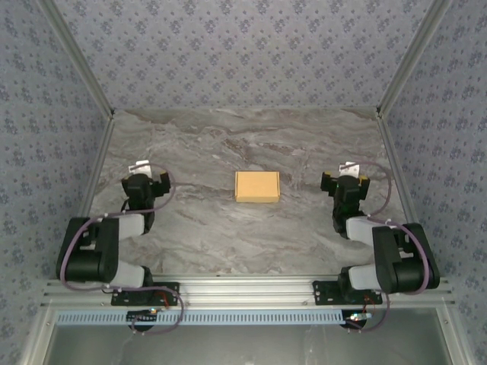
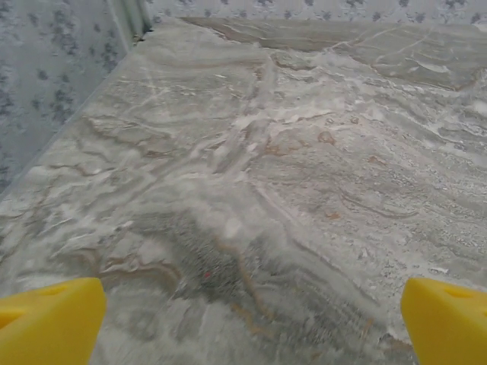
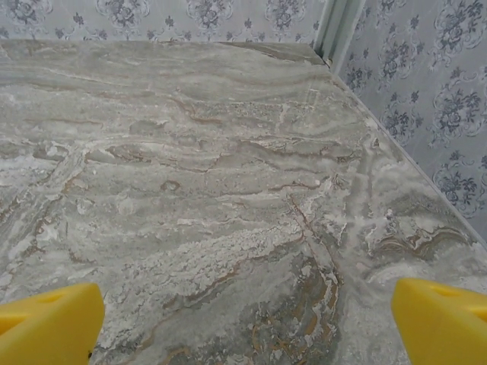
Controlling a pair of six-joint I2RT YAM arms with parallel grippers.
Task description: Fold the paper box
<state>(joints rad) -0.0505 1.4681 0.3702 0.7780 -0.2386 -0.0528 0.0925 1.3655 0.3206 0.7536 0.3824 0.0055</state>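
Observation:
The paper box (image 1: 257,186) is a small yellow-orange rectangle lying flat in the middle of the marble table (image 1: 228,144). My left gripper (image 1: 146,173) rests well to its left, open, with nothing between its yellow fingertips (image 2: 49,323). My right gripper (image 1: 346,172) sits well to the box's right, also open and empty; its yellow fingertips (image 3: 441,323) frame bare marble. Neither gripper touches the box.
Patterned walls (image 1: 243,53) enclose the table at the back and both sides, with metal corner posts (image 1: 399,72). A metal rail (image 1: 251,293) runs along the near edge where both arm bases are bolted.

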